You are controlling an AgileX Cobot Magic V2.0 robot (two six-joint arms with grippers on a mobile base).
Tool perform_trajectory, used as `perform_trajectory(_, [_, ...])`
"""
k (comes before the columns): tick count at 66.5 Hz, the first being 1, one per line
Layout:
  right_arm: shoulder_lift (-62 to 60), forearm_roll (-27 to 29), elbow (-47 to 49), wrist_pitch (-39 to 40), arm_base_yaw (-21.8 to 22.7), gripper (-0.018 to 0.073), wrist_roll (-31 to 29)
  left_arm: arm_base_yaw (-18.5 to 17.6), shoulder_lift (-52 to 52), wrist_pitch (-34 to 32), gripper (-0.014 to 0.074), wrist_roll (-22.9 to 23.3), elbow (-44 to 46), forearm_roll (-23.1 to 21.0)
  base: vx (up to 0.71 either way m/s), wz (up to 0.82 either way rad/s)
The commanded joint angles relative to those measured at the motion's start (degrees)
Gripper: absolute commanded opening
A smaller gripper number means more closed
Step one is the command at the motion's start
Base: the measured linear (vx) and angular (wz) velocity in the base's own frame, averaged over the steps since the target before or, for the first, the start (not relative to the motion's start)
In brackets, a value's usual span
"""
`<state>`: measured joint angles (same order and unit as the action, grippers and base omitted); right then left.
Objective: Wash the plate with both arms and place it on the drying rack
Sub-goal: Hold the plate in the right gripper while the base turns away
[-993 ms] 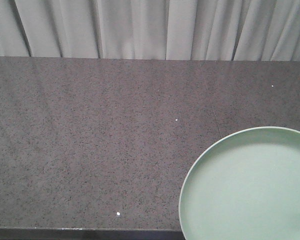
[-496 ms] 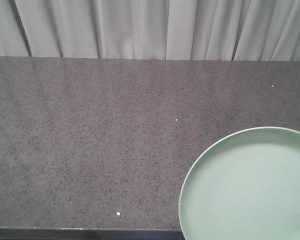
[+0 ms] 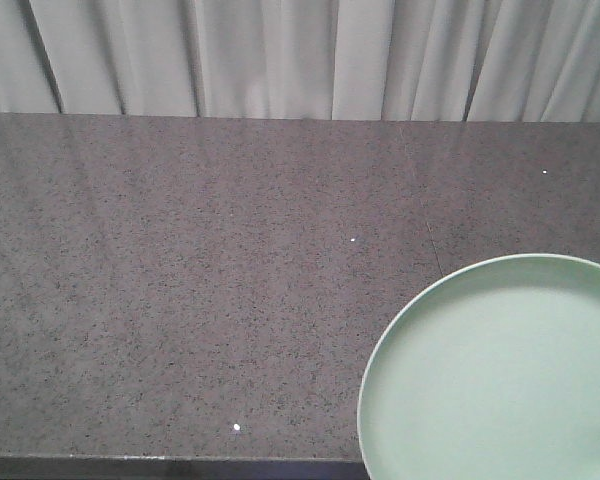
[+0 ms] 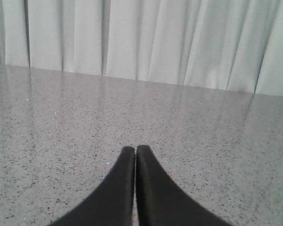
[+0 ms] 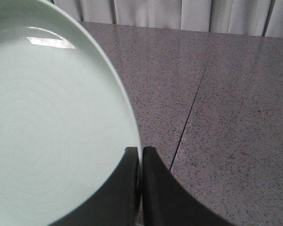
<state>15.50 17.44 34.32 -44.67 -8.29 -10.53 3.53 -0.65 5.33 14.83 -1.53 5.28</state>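
No visible change vs 1 s ago: plate (image 3: 500,380) sits in same spot. R gripper (image 5: 141,153) pinches its rim (edge-on). L gripper (image 4: 135,150) is pressed together, holding nothing, over counter (image 4: 61,117).

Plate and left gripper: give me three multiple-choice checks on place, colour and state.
1. Where does the plate sit in the front view? A) lower right B) upper left C) centre
2. What colour is the plate? A) red B) pale mint green C) black
3. How is the left gripper? A) shut on the plate B) wide open C) shut, holding nothing
Key: 1 A, it fills the lower right corner over the counter. 2 B, its glossy face is plain mint green. 3 C, its fingers meet above bare counter.
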Motion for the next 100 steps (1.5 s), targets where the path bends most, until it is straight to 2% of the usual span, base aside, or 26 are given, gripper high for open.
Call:
perform_trajectory(1, [0.68, 0.65, 1.56, 4.67, 0.17, -0.0005, -0.08, 0.04, -0.85, -4.26, -0.0006, 0.57, -0.85, -0.03, 0.0, 0.0])
perform_trajectory(49, [0.68, 0.7, 1.56, 4.65, 0.17, -0.0005, -0.08, 0.04, -0.85, -4.26, -0.0006, 0.57, -0.85, -0.03, -0.03, 0.08])
perform_trajectory(100, [0.68, 0.7, 1.56, 4.65, 0.17, -0.0005, -0.08, 0.04, -0.85, -4.26, -0.0006, 0.57, -0.85, -0.03, -0.1, 0.42])
